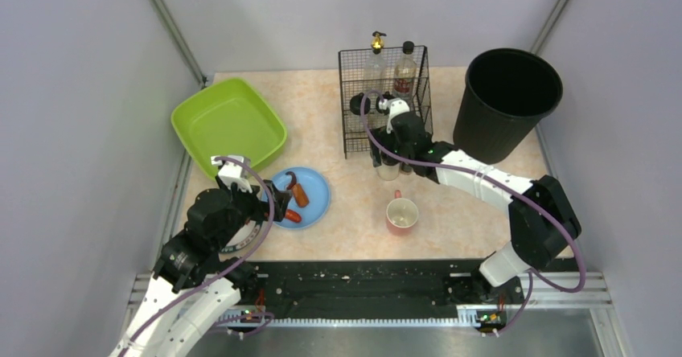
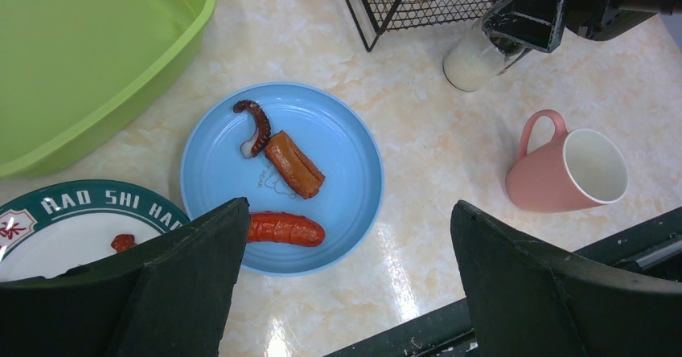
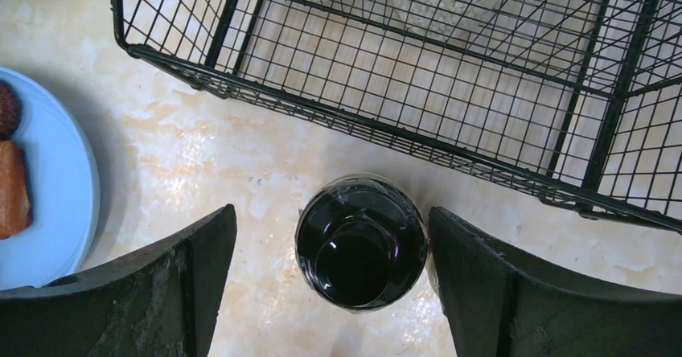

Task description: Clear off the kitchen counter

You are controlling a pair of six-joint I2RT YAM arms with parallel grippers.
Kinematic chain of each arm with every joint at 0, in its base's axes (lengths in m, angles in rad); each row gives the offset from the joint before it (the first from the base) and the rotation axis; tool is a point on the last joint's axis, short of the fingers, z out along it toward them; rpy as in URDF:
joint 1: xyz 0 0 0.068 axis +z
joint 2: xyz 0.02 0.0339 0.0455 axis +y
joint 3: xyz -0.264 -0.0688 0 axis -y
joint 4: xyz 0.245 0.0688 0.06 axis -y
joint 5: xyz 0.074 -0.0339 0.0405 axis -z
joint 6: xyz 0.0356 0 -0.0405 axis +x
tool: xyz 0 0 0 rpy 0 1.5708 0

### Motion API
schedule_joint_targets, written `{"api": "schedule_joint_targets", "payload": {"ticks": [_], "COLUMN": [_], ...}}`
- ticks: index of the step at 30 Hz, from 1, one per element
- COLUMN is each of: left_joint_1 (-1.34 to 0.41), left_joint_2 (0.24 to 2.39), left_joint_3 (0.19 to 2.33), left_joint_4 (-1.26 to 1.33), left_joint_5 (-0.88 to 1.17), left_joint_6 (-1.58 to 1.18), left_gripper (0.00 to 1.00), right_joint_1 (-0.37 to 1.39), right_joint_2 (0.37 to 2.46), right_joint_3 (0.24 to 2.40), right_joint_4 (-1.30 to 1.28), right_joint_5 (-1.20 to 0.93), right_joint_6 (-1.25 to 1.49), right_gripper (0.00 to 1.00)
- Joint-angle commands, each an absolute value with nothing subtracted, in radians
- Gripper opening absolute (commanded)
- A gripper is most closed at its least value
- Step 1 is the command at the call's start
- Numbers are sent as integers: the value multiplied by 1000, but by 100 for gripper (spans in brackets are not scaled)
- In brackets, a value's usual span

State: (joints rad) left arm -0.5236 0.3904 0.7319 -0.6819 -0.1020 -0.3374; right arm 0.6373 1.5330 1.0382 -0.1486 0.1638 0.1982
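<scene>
Kitchen counter (image 1: 354,212) holds blue plate (image 1: 315,204), pink mug (image 1: 401,215); right tool (image 3: 331,216) straddles jar (image 3: 360,248).

A blue plate (image 2: 338,124) with a sausage (image 2: 285,228) lies under my left hand (image 2: 350,207), a pink mug (image 2: 547,184) to its right. A black-lidded jar (image 3: 361,243) stands under my right hand (image 3: 331,210).

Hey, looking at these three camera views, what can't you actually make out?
The white lettered plate: left wrist view, cut by the frame edge and covered by the left hand; top view, mostly under the left arm.
The jar: right wrist view shows only its black lid.
The black bin: top view, inside too dark.
The two bottles: top view, labels too small.
</scene>
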Motion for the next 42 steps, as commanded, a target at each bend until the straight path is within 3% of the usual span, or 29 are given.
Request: {"api": "schedule_joint_targets", "payload": {"ticks": [1, 20, 42], "left_joint_1": [-523, -523, -523], "left_joint_2": [387, 393, 383], "left_joint_3": [732, 732, 730], "left_joint_4": [-649, -647, -647], "left_joint_5": [-99, -92, -91], "left_joint_6": [-328, -327, -327], "left_gripper": [99, 99, 99], "right_joint_1": [637, 665, 690], "right_joint_2": [1541, 1566, 1593], "right_joint_3": [1033, 1034, 996], "right_joint_4": [-116, -170, -161], "right_joint_5": [138, 56, 105], "right_joint_6": [199, 206, 218], "right_gripper": [86, 79, 80]}}
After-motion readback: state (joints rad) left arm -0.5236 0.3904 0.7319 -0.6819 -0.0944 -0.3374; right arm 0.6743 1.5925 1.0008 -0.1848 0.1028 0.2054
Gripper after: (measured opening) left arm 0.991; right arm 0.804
